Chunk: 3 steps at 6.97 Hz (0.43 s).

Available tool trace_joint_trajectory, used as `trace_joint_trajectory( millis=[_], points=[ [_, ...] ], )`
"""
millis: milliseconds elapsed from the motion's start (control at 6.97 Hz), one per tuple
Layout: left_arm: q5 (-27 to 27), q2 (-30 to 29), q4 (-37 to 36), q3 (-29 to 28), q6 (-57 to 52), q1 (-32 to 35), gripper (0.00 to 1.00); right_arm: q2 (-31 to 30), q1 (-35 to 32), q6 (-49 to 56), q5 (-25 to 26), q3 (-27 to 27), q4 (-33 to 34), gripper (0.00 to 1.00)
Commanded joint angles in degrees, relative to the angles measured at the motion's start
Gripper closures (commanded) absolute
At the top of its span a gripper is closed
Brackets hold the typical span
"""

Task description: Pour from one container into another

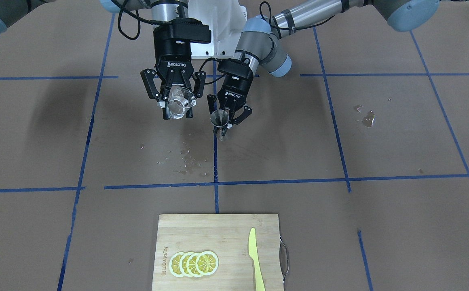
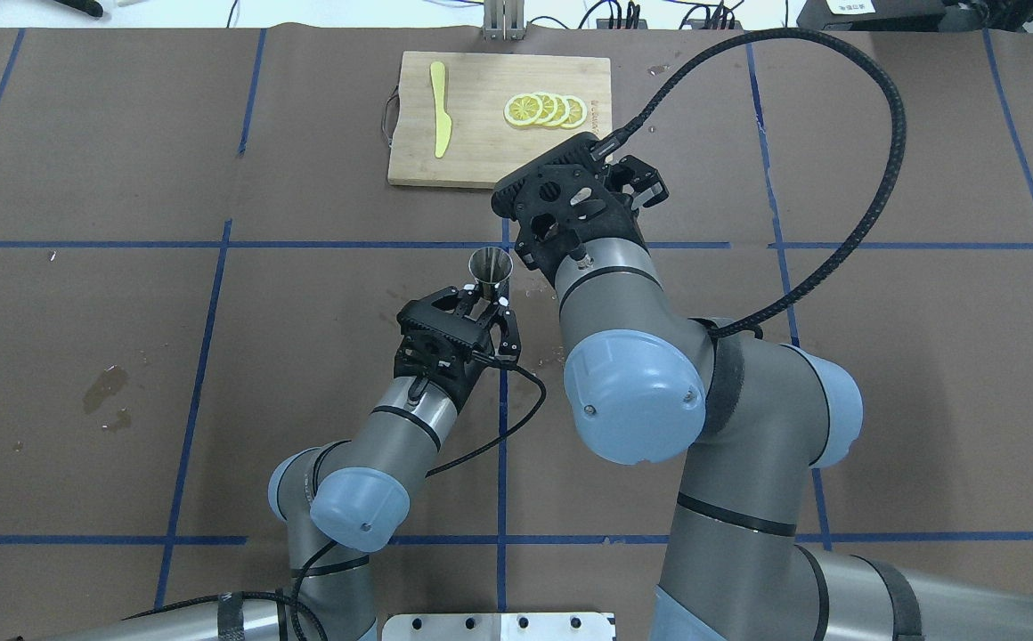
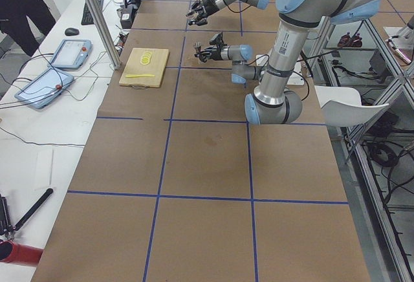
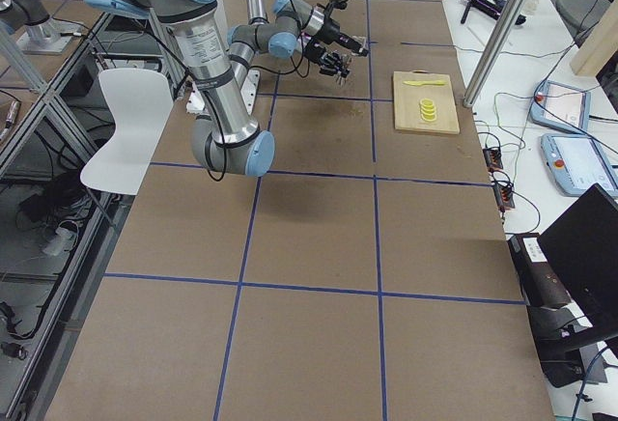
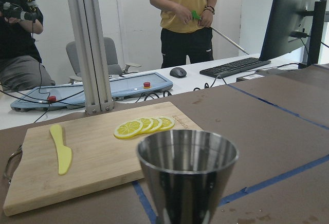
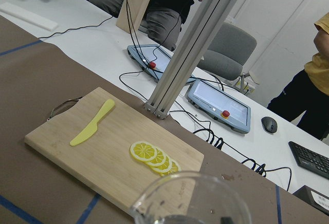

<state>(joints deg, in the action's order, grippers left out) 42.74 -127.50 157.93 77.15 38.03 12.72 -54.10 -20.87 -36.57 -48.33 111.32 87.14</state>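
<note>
Pinching glass cup (image 1: 181,102) in right end effector (image 1: 176,108): tilted, aloft, at 9 o'clock of steel jigger (image 1: 220,117) in front view, not touching. Clamping jigger upright in left end effector (image 1: 223,124). Risk: tipping with lip short of narrow mouth, spilling onto bench (image 1: 339,226); droplets (image 1: 186,159) already there.

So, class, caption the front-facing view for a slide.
Right hand holds glass cup beside steel jigger in left hand.

Both arms reach forward toward mid-table. I read the right arm (image 2: 712,401) as higher, its right gripper (image 1: 177,114) tilted well off vertical, fingers clamped on the tilted glass cup (image 1: 181,103). The left arm (image 2: 410,427) is lower, its left gripper (image 2: 483,300) closed on the upright jigger (image 2: 490,267). The grippers are just beside each other, not touching.
</note>
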Motion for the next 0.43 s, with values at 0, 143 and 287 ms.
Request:
trace_joint_trajectory(
  millis=[0,143,287],
  points=[
    [0.15,-1.34,0.19,-0.07,0.29,-0.24,1.0,1.8,-0.05,3.5,-0.01,-0.83,3.64,0.88],
    [0.24,-2.39,0.19,-0.59,0.21,-0.24,1.0,2.33,-0.05,5.61,-0.53,-0.92,4.69,0.88],
    [0.24,-2.4,0.19,-0.68,0.2,-0.15,1.0,3.03,0.04,6.76,-2.02,-0.75,6.53,0.88]
  ],
)
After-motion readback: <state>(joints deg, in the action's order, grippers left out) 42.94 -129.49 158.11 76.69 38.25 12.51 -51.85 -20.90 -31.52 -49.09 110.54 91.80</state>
